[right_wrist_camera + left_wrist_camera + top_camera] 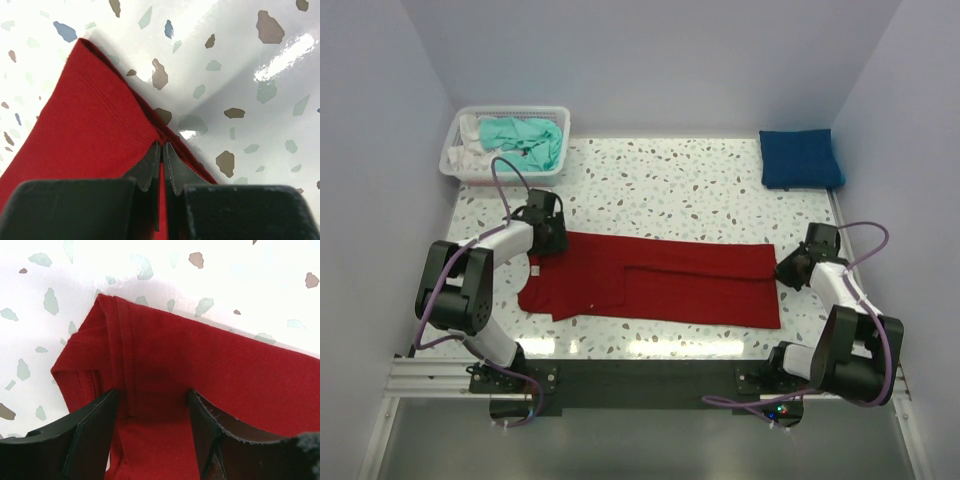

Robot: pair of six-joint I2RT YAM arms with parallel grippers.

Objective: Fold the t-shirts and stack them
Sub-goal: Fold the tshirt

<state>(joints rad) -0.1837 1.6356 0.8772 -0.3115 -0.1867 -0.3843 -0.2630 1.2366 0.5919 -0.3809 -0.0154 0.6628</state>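
The deep red short-sleeved cloth t-shirt (670, 285) lies flat on the speckled table (670, 180) — right edge pinched in the right gripper (161, 150). The left gripper (152, 400) hangs open over its left corner.

No writing, label, brand or number is readable anywhere.
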